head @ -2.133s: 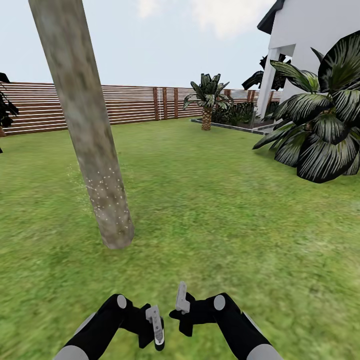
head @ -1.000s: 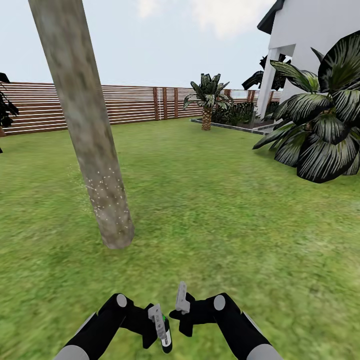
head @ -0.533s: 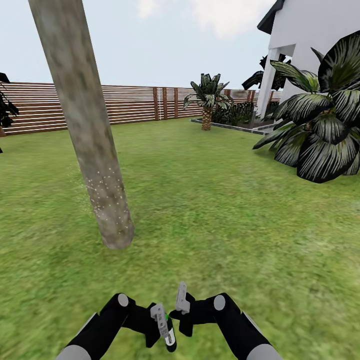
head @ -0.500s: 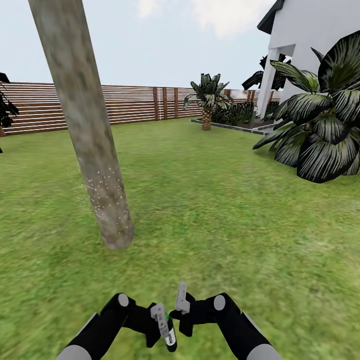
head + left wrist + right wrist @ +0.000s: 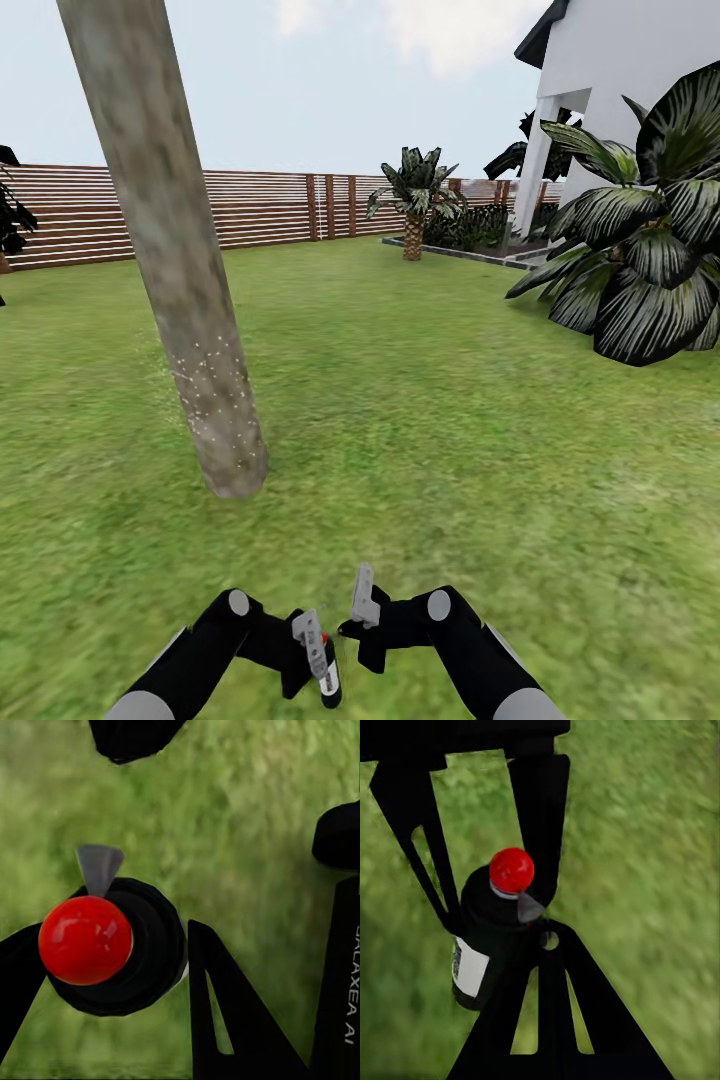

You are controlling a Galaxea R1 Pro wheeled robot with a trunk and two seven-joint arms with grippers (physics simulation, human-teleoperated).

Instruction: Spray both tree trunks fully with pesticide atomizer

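Note:
One tree stands left of centre, its thick mottled tree trunk point(image 5: 180, 280) leaning slightly. Whitish pesticide speckles point(image 5: 212, 390) dot its lower part. Low in the head view my left gripper point(image 5: 318, 665) is shut on the pesticide atomizer point(image 5: 326, 640). The atomizer point(image 5: 112, 945) is a small black bottle with a round red cap and grey nozzle, wedged between my fingers point(image 5: 225, 1020). From the right wrist the atomizer point(image 5: 491, 922) shows a white label. My right gripper point(image 5: 363, 598) is shut and empty, just right of the left one, above the grass floor point(image 5: 450, 480).
A large dark-leaved plant point(image 5: 640, 270) crowds the right side beside the white house point(image 5: 620, 80). A brown slat fence point(image 5: 260, 205) closes the far end of the garden lawn, with a small palm point(image 5: 414, 200) before it. Open grass lies ahead and to the right of the trunk.
My left gripper has turned and shifted slightly left with the atomizer. A green spot showed beside its finger before; now the red cap shows. The right arm and the camera have not moved.

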